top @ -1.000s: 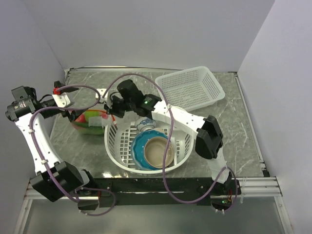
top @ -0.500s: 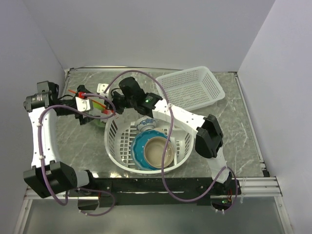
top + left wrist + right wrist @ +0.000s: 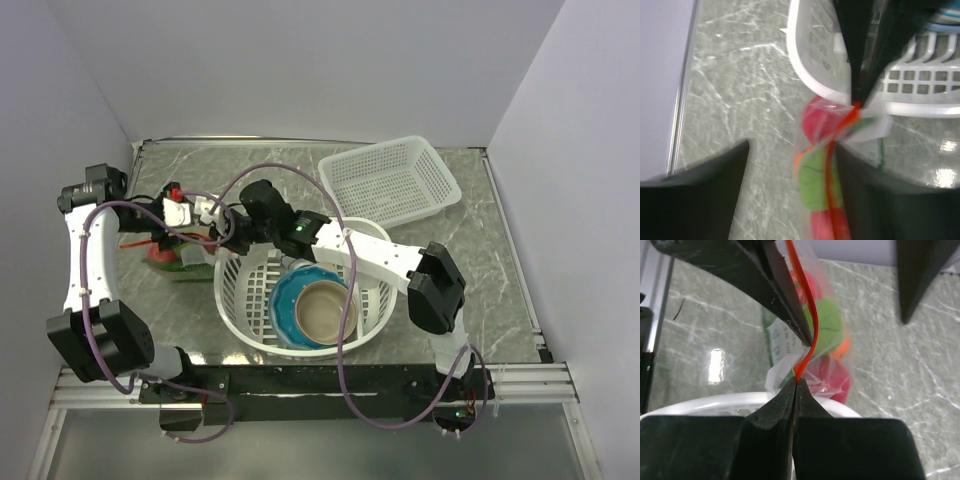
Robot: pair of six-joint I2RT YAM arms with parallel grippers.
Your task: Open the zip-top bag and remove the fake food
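While the white basket (image 3: pixel 235 285) fills mid-frame, the zip-top bag (image 3: pixel 822 150) sits just left of its rim, weighted by fake food (image 3: pixel 812 182) (soft, slippery film). The right gripper (image 3: pixel 796 381) is clamped on the red strip (image 3: pixel 812 315), likely the firmest hold. The left gripper (image 3: pixel 792 150) gapes wide, clamping nothing.

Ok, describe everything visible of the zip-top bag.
The zip-top bag is thin clear plastic with a red-orange zip strip, holding red, green and orange fake food. It is beside the round white basket. The right gripper has its jaws shut on the strip; the left gripper is open, one jaw against the strip.
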